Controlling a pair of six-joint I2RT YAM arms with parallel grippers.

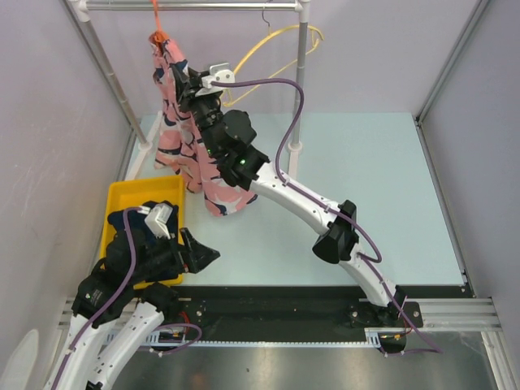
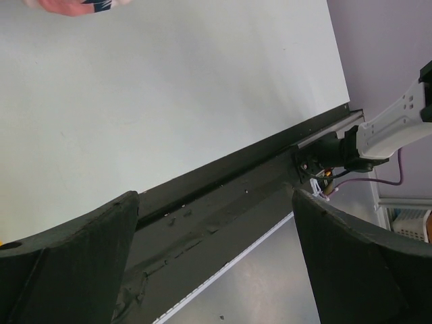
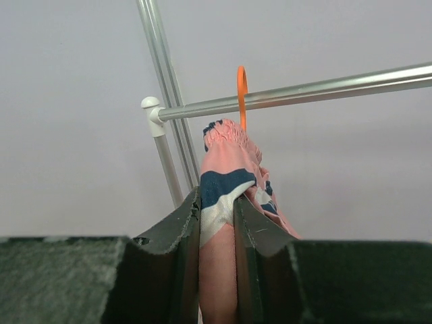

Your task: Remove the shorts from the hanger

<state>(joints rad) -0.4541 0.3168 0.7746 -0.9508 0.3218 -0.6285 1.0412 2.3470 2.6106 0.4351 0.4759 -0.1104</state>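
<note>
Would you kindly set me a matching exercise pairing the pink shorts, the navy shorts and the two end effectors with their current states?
Things:
1. pink shorts
2. navy shorts
3. left end effector
4. right end effector

States:
A. open and empty
B. lying in the yellow bin
C. clamped on pink cloth
D. hanging from the orange hanger

Pairs: 1-D; 2-B; 3-A; 4-C

I stand in a robot lab cell: plain lilac partition walls [image 1: 49, 122], pale desk [image 1: 366, 162], aluminium mounting rail [image 1: 455, 310], small clothes rack [image 1: 195, 6].
</note>
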